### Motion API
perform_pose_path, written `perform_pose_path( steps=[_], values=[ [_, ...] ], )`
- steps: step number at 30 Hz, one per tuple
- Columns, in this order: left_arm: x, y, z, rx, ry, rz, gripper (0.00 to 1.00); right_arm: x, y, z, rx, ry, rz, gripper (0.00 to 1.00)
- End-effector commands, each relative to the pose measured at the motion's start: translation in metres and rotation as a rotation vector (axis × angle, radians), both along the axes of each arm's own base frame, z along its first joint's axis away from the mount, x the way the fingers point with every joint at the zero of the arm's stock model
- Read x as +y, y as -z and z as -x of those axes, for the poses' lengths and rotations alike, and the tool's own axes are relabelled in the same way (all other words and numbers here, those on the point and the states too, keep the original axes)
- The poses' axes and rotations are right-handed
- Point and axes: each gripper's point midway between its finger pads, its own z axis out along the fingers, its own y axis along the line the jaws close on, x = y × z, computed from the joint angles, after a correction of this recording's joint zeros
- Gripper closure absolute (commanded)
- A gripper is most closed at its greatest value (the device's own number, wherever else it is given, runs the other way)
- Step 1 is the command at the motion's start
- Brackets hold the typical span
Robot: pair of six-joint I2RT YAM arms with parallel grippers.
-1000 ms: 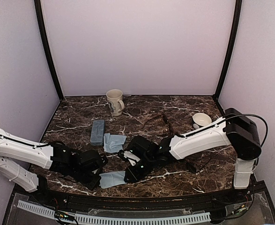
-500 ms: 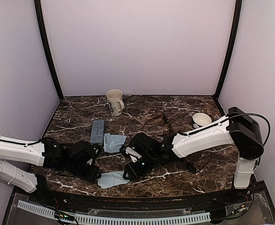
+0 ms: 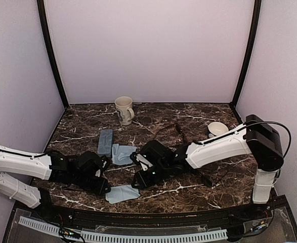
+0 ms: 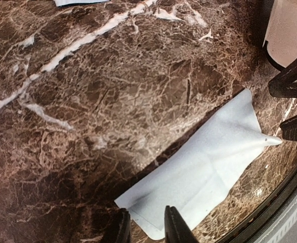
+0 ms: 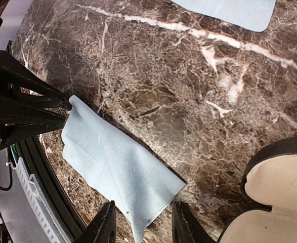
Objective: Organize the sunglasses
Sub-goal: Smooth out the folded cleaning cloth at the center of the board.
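A thin brownish-framed pair of sunglasses (image 3: 171,130) lies at mid-table, behind my right arm. I cannot make out the black-framed pair. A light blue cloth (image 3: 122,193) lies flat near the front edge, between both grippers. My left gripper (image 3: 101,183) is open, its fingers straddling the cloth's left corner (image 4: 138,215). My right gripper (image 3: 138,180) is open over the cloth's right corner (image 5: 148,212). An open black case with cream lining (image 5: 272,202) lies right beside the right gripper; it also shows in the left wrist view (image 4: 287,30).
A grey-blue rectangular case (image 3: 105,142) and a second light blue cloth (image 3: 123,153) lie left of centre. A cream mug (image 3: 124,110) stands at the back. A small white bowl (image 3: 218,129) sits at the right. The table's black front rim (image 3: 153,215) is close.
My left gripper has moved slightly toward the back, still at the cloth's left corner. My right gripper has shifted slightly up. The cloth lies a little flatter.
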Motion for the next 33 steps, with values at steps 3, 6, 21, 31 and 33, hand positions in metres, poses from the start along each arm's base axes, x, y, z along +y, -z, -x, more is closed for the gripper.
perform_pose_path(
  steps=[3, 6, 21, 31, 33],
  values=[
    [0.004, 0.006, -0.001, -0.002, 0.004, -0.021, 0.74, 0.004, 0.010, -0.009, -0.018, 0.029, 0.011, 0.62],
    [0.003, 0.007, -0.001, -0.002, 0.011, -0.029, 0.73, 0.006, 0.013, -0.009, -0.036, 0.029, 0.031, 0.62],
    [-0.001, 0.014, -0.001, 0.010, 0.048, -0.044, 0.80, 0.005, 0.028, -0.006, -0.122, 0.019, 0.146, 0.76],
    [-0.002, 0.016, -0.004, 0.000, 0.053, -0.059, 0.88, 0.000, 0.027, -0.017, -0.191, 0.043, 0.193, 0.90],
    [-0.001, 0.018, -0.003, 0.004, 0.053, -0.070, 0.88, -0.002, 0.027, -0.021, -0.206, 0.050, 0.202, 0.91]
  ],
)
